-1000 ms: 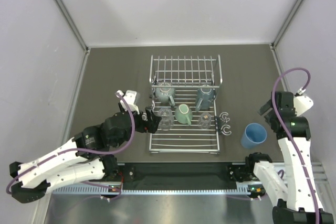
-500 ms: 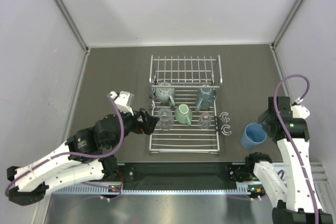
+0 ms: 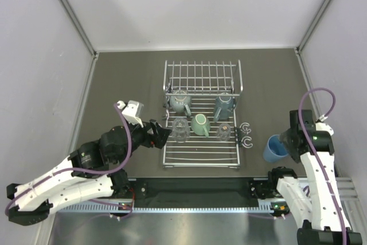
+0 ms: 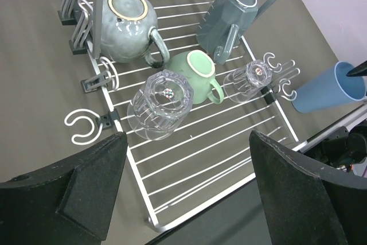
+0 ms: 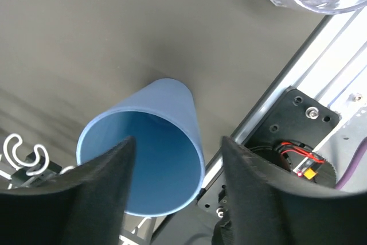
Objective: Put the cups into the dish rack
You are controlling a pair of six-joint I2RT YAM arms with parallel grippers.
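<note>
The dish rack lies at mid-table with its hinged panel upright behind. In it are two grey-blue mugs, a mint-green mug and two clear tumblers. A light-blue tumbler stands upright on the table to the rack's right. My right gripper is at the mouth of this tumbler, one finger inside the rim and the other outside, with a gap still showing. My left gripper is wide open and empty above the rack's near left corner.
Small white C-shaped clips sit at the rack's right edge, between rack and blue tumbler, and more are on its left side. The table's near edge with the black arm mounts runs just beside the blue tumbler.
My right gripper has come down to the blue tumbler's mouth and its jaws have narrowed around the rim. My left arm has drawn back a little to the left, away from the rack.
</note>
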